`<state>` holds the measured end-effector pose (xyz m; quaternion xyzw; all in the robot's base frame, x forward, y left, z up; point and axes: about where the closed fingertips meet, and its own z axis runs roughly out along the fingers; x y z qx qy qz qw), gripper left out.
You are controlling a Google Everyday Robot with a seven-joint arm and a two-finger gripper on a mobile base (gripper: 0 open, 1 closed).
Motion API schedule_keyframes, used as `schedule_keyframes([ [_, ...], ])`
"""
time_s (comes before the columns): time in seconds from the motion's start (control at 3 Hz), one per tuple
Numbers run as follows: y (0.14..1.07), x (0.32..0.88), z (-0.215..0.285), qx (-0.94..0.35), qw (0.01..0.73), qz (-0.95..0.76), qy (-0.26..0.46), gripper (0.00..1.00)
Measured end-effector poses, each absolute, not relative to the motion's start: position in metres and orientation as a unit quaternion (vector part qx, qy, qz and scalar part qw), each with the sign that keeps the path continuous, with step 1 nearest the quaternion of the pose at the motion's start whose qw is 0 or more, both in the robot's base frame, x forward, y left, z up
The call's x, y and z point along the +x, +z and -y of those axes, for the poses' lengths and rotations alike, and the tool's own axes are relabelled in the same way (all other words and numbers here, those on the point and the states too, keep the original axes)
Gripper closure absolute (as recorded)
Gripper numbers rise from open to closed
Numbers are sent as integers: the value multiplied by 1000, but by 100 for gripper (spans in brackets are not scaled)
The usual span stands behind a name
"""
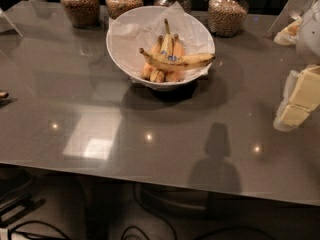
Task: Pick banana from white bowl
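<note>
The white bowl (125, 44) stands on the grey table at the far middle, lined with white paper. The long yellow banana (177, 61), speckled brown and with a blue sticker, lies across the top of a bunch of shorter orange bananas (162, 59) inside the bowl. Its right tip reaches the bowl's right rim. My gripper (299, 100), cream-coloured, hangs at the right edge of the view, above the table and well to the right of the bowl. It holds nothing that I can see.
Several glass jars of brown grains (80, 4) line the table's far edge behind the bowl. The grey table (100, 114) reflects ceiling lights. A small dark object (3, 94) lies at the left edge. Cables run on the floor below the front edge.
</note>
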<state>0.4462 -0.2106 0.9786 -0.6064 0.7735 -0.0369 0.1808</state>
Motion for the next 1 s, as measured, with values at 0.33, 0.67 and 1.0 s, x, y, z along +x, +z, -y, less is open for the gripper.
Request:
schedule_keyframes([
  [0.33, 977, 467, 203, -607, 223, -762, -34, 0],
  [0.67, 967, 499, 192, -604, 270, -750, -23, 0],
  [1.0, 953, 537, 177, -597, 314, -738, 2, 0],
])
